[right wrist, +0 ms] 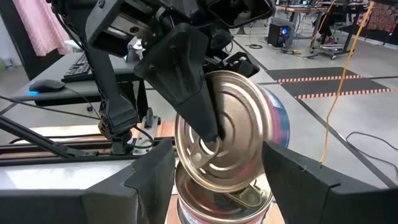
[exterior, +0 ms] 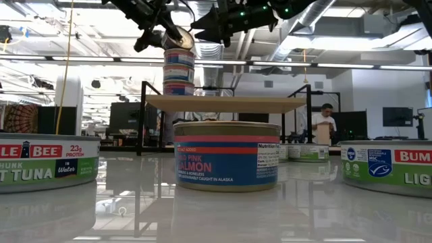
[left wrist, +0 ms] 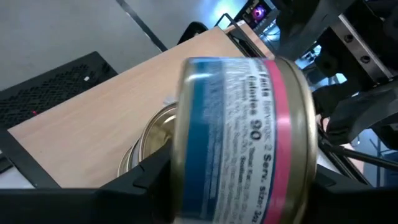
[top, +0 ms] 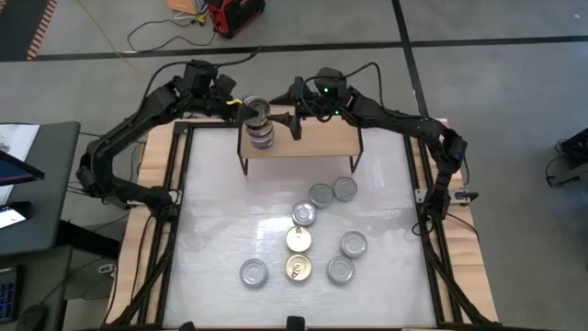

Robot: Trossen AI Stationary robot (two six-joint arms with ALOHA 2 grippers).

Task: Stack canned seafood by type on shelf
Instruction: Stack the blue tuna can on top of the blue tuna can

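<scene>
**Left jaws holding tilted can over stack**

Left gripper (top: 246, 108) jaws clamp a gold-lidded can (right wrist: 230, 134), tilted on edge just above the stack (exterior: 179, 79) on the shelf (top: 303, 142). Right gripper (top: 296, 118) beside it, jaws apart, apparently empty. Eight cans (top: 299, 241) lie on the table (top: 211, 230).

8 tins (top: 319, 195) loose on table – 2 gold-lidded, 6 silver; 1 shelf (top: 322, 138); 2 arms.

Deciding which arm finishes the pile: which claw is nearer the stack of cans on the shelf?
Left. The left claw is right over the stack of cans on the shelf, holding a tilted can just above it. The right claw hangs beside the stack, apart from it.
</scene>
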